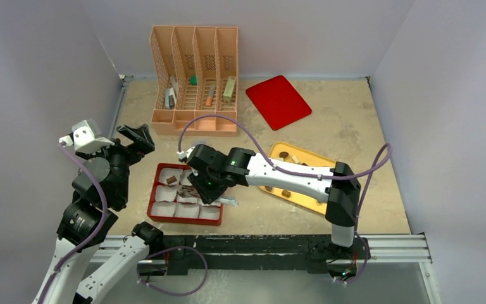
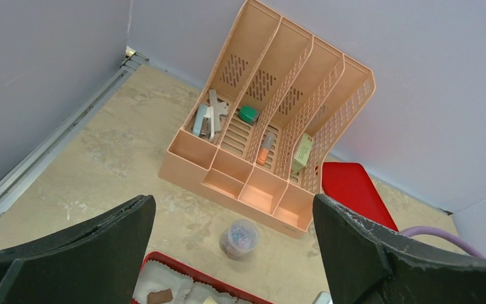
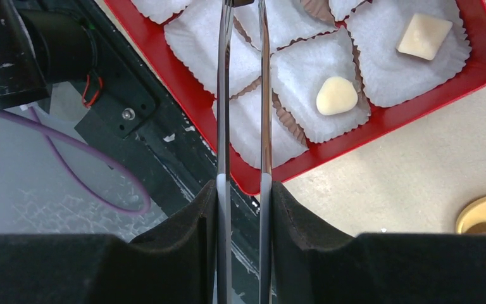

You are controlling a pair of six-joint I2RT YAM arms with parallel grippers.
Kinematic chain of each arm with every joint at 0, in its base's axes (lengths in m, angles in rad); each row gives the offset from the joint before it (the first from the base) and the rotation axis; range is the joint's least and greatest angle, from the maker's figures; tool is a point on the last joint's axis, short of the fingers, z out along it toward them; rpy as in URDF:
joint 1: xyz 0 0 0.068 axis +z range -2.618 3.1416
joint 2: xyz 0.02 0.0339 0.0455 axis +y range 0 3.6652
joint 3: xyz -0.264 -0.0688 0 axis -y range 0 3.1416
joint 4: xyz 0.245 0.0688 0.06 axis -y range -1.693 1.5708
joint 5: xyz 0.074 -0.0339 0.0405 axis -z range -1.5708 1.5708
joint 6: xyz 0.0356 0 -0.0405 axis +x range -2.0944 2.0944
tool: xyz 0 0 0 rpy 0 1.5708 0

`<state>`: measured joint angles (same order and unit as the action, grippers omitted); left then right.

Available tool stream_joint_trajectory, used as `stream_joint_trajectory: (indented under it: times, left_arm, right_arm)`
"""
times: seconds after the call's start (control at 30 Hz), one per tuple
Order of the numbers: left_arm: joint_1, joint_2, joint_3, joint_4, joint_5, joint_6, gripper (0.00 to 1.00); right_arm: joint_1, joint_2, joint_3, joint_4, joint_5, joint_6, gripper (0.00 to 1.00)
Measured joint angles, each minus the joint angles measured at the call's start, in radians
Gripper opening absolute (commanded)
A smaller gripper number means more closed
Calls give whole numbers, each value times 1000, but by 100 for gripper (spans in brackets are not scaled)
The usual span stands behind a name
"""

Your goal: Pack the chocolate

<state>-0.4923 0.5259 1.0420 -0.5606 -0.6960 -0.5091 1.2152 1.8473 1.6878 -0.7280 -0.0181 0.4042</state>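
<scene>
While right fingers [image 3: 196, 215] pinch tweezers [image 3: 223, 95] over red box [image 3: 484, 44], left fingers [image 2: 101, 253] hang spread wide above worktop [image 2: 133, 158]; two cream chocolates [image 3: 336, 95] sit in paper cups [image 3: 196, 44].

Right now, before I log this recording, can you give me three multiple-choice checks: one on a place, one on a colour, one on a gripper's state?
1. The right gripper, holding tweezers, hangs over:
A the red lid; B the red box; C the peach organizer.
2. The tray of loose chocolate is:
A yellow; B blue; C green.
3. The left gripper is:
A shut on a chocolate; B shut, empty; C open, empty.

1 B: white paper cups lie right under the tweezers.
2 A: the top view shows it.
3 C: its fingers stand wide apart with nothing between them.
</scene>
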Motion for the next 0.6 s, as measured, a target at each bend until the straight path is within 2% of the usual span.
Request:
stream_joint_trajectory:
  times: [0.27, 0.6]
  left_arm:
    - [0, -2, 2, -3, -10, 8, 94]
    - [0, 0, 2, -2, -12, 13, 94]
  right_arm:
    - [2, 53, 16, -34, 1, -5, 22]
    - [3, 63, 28, -57, 5, -5, 34]
